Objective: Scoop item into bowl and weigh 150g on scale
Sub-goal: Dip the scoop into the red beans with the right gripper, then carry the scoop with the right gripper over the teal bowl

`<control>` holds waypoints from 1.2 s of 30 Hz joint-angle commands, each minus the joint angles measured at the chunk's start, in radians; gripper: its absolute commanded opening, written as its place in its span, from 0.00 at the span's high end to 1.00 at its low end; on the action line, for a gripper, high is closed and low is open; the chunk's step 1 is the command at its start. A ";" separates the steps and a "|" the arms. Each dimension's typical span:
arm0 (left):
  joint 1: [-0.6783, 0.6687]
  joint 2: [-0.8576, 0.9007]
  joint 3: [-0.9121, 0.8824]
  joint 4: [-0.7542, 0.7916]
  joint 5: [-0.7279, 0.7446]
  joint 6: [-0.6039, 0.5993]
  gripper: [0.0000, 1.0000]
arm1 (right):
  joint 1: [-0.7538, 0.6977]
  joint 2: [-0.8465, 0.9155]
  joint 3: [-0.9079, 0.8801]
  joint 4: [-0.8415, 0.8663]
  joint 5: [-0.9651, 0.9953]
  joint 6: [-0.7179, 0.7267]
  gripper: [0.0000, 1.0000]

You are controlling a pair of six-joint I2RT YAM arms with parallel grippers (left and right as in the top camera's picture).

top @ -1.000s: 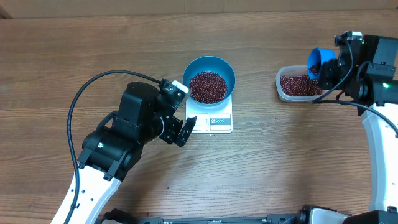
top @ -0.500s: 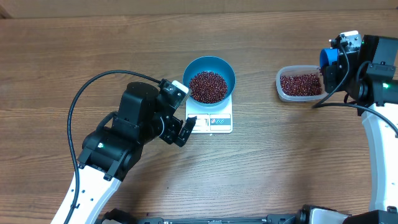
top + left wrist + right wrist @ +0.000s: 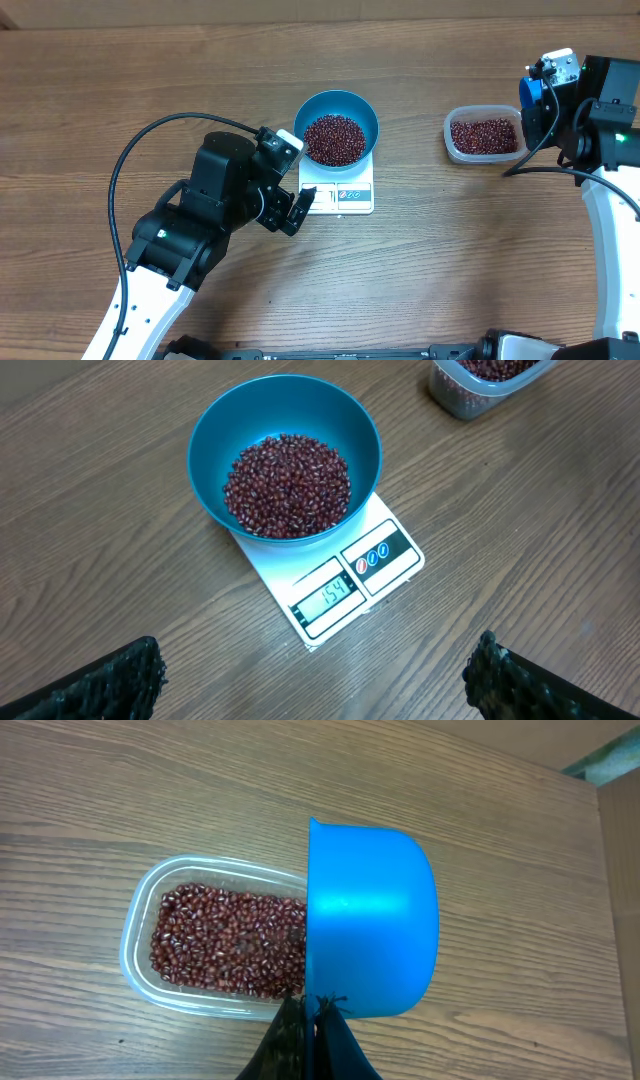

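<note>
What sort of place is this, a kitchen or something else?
Probably a robot test bench, not a kitchen: two robot arms work at a wooden table, with a kitchen scale, a bowl of beans and a plastic tub.

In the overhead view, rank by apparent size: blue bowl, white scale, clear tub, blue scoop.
1-2. The blue bowl and white scale look alike in width; the bowl hides part of the scale, so no ranking.
3. The clear tub.
4. The blue scoop, smallest.
</note>
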 commanded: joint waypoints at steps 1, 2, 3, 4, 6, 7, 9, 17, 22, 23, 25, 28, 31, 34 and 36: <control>0.004 0.002 -0.004 0.000 0.015 0.019 0.00 | 0.007 -0.014 0.000 0.009 0.003 -0.009 0.96; 0.004 0.002 -0.004 0.000 0.015 0.019 0.00 | 0.007 -0.014 0.000 0.008 0.002 -0.008 0.96; 0.004 0.002 -0.004 0.000 0.014 0.019 0.00 | 0.007 -0.014 0.000 0.008 -0.002 -0.004 0.96; 0.004 0.002 -0.004 0.000 0.015 0.019 0.00 | 0.007 -0.014 0.000 0.009 -0.006 0.000 0.96; 0.004 0.002 -0.004 0.000 0.015 0.019 0.00 | 0.007 -0.014 0.000 0.009 -0.033 0.015 0.96; 0.004 0.002 -0.004 0.000 0.015 0.019 0.01 | 0.007 -0.014 0.000 0.009 -0.063 0.031 0.96; 0.004 0.002 -0.004 0.000 0.015 0.019 0.00 | 0.008 -0.014 0.000 0.009 -0.154 0.060 0.96; 0.004 0.002 -0.004 0.000 0.014 0.019 0.00 | 0.096 -0.014 0.000 0.053 -0.413 0.138 0.96; 0.004 0.002 -0.004 0.000 0.015 0.019 0.00 | 0.237 -0.014 0.000 0.145 -0.465 0.139 0.96; 0.004 0.002 -0.004 0.001 0.014 0.019 0.00 | 0.271 -0.014 0.000 0.163 -0.465 0.139 0.96; 0.004 0.002 -0.004 0.001 0.014 0.019 0.00 | 0.338 -0.012 0.000 0.196 -0.465 0.139 0.96; 0.004 0.002 -0.004 0.001 0.015 0.020 0.00 | 0.413 -0.007 0.000 0.227 -0.452 0.139 0.96; 0.004 0.002 -0.004 0.000 0.015 0.019 0.00 | 0.488 0.007 0.000 0.248 -0.365 0.148 0.96; 0.004 0.002 -0.004 0.000 0.015 0.019 0.01 | 0.537 0.036 0.000 0.260 -0.305 0.165 0.96; 0.004 0.002 -0.004 0.000 0.015 0.019 0.00 | 0.558 0.062 0.000 0.261 -0.299 0.166 0.96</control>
